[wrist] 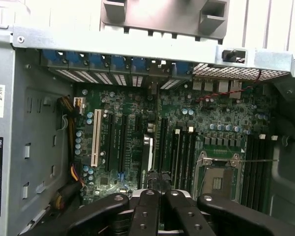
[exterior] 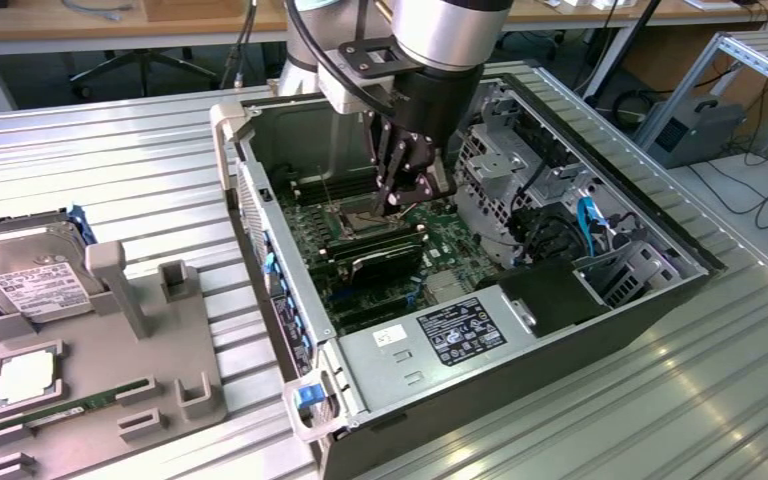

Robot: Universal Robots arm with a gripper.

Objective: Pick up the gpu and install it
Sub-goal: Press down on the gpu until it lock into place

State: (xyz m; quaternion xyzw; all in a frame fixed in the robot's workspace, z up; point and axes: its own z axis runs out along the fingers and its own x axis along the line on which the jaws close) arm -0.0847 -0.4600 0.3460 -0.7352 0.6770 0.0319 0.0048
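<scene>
The gpu (exterior: 377,263) stands on edge inside the case (exterior: 259,200), over the slots near the middle of the motherboard (exterior: 462,238), just beside the CPU socket (exterior: 357,215) on the side toward the power supply (exterior: 464,330). The gripper (exterior: 402,200) hangs directly above it, low in the case; it is shut on nothing, not clamped on the card. The case sits on the bench (exterior: 117,150). The likely trouble is a card that looks seated but is not: if its edge sits slightly off the slot, downward pressure could bend it or stress the motherboard. Its bracket might also catch on the case's rear wall, tilting the card
</scene>
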